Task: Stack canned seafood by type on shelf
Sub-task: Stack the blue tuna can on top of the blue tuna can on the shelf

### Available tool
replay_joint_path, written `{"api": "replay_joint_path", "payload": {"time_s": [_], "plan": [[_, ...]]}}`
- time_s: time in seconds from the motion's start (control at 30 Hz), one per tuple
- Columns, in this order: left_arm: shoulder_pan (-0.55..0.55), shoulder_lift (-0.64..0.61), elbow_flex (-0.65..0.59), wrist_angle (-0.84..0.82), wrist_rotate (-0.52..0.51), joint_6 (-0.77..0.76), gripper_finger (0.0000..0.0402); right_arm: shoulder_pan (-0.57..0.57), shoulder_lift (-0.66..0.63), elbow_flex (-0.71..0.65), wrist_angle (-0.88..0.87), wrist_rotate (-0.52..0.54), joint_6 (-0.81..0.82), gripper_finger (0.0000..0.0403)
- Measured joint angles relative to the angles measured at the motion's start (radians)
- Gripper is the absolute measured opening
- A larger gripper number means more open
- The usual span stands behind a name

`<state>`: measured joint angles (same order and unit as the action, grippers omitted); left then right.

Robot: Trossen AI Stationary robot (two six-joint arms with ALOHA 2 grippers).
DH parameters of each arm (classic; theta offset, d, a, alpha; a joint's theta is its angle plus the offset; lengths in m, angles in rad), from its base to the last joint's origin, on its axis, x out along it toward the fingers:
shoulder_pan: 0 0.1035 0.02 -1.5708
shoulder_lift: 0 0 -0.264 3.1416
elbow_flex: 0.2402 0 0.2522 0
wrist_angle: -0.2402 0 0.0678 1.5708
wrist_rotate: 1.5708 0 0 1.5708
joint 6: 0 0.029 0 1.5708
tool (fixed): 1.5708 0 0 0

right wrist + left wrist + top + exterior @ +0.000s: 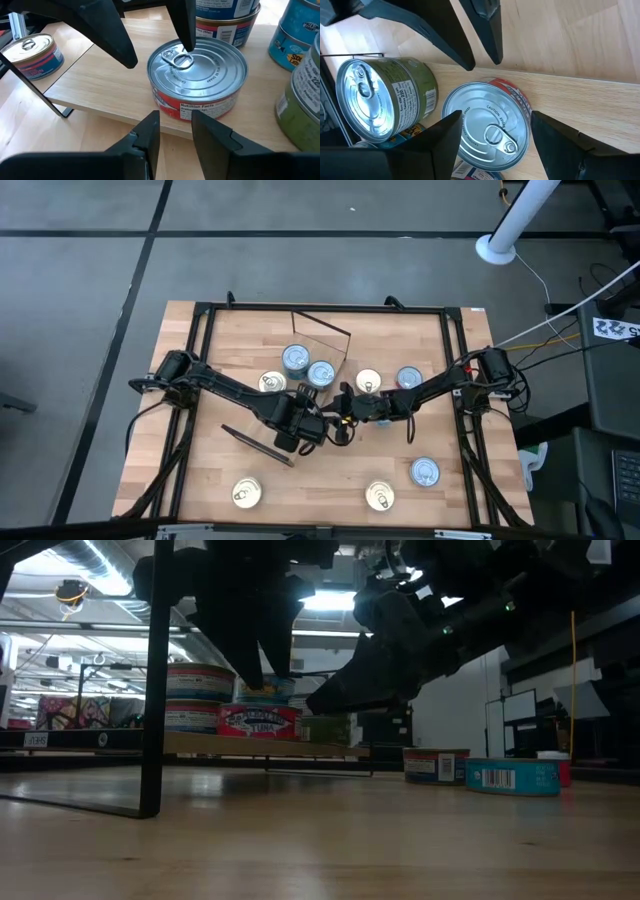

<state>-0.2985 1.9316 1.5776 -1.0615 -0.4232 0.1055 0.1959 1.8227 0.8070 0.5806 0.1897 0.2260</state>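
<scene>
A silver-topped, red-labelled tin (200, 75) stands near the edge of the plywood shelf (95, 95). In the left wrist view the same tin (487, 132) shows from above. My left gripper (495, 114) is open and points down over it, one finger on each side, with no touch that I can see. My right gripper (175, 114) comes slanting from the table's right toward the tin's side. Its fingers are a narrow gap apart and hold nothing. A green-labelled tin (375, 100) and stacked blue-labelled tins (225, 20) stand on the shelf beside it.
Loose tins lie on the table near its near edge (246, 493) (379, 496) (425, 472), and others farther back (368, 383) (408, 378). The shelf's dark leg (152, 680) stands close to the low camera. A dark frame runs round the tabletop (320, 307).
</scene>
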Motion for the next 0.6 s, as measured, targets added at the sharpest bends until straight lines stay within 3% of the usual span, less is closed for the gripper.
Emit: {"api": "replay_joint_path", "payload": {"time_s": [0.27,0.6], "plan": [[0.006,0.000,0.041,0.004,-0.009,0.017,0.0233,0.000,-0.050,0.000,-0.069,0.000,-0.001,0.0113],[0.052,0.000,0.211,-0.035,-0.014,0.056,0.0233,0.000,-0.123,0.000,-0.183,0.002,-0.029,0.0113]]}}
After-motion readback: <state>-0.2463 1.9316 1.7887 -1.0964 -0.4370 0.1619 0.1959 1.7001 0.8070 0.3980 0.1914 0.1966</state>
